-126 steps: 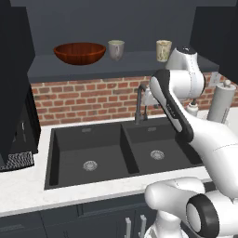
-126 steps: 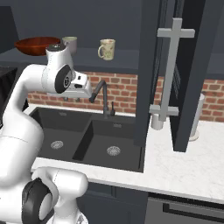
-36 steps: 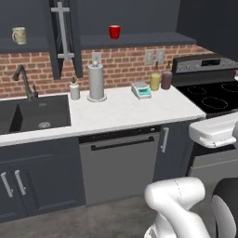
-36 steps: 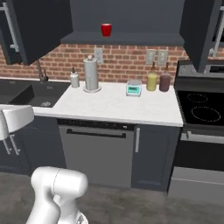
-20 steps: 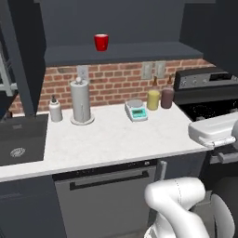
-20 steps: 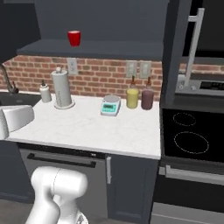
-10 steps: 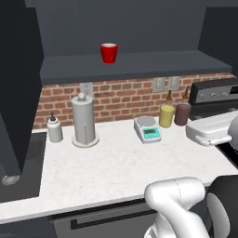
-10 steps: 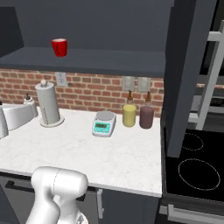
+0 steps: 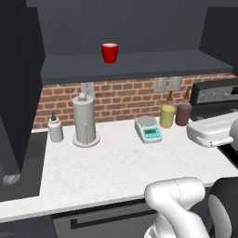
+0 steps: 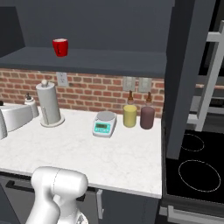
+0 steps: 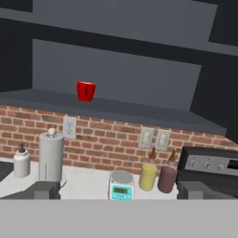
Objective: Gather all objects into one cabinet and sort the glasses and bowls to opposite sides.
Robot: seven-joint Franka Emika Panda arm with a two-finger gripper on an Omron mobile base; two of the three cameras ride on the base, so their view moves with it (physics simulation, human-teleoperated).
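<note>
Cup: a glossy red cup (image 9: pixel 109 52) is seen upright on the cabinet shelf (image 9: pixel 139 65), alone, toward the shelf's left half in the left base view; it is also seen at (image 10: pixel 60 47) and (image 11: pixel 85 91).
Cabinet: the dark wall cabinet (image 10: pixel 109 17) is shown open above the brick wall, with a dark door (image 10: pixel 186 74) standing out at the right.
Worktop: a white marble worktop (image 9: pixel 116 162) is seen below the shelf.
On the worktop: a paper-towel roll (image 9: pixel 84 119) is set beside a small white bottle (image 9: pixel 55 129); a kitchen scale (image 9: pixel 148 129) lies near a yellow jar (image 9: pixel 167 115), which stands just beside a maroon jar (image 9: pixel 183 113).
End effector: the tips (image 11: pixel 118 190) are seen set wide apart at the bottom corners of the hand view, with nothing held between them.
</note>
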